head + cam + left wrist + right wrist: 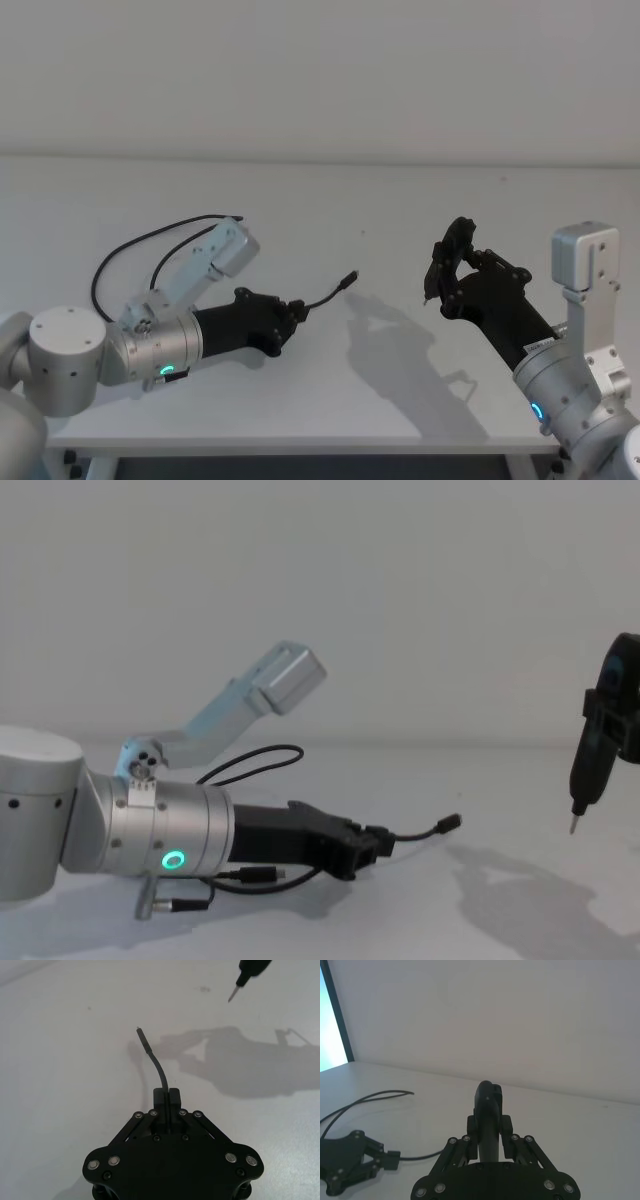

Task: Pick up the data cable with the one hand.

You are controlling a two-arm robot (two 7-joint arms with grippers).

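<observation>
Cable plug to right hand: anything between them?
Nothing: head view shows bare table, only shadow, between the cable's plug and right hand, which holds a tool.

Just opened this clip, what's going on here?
The left gripper is shut on the data cable near one plug end, low over the table. That plug sticks out ahead of it; the rest loops on the table behind the arm. The right gripper hangs raised on the right, clear of the cable.

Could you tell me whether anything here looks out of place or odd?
Nothing looks damaged or spilled. The left gripper is shut on the cable near one plug, the right gripper on a pin-tipped black tool above the table.
</observation>
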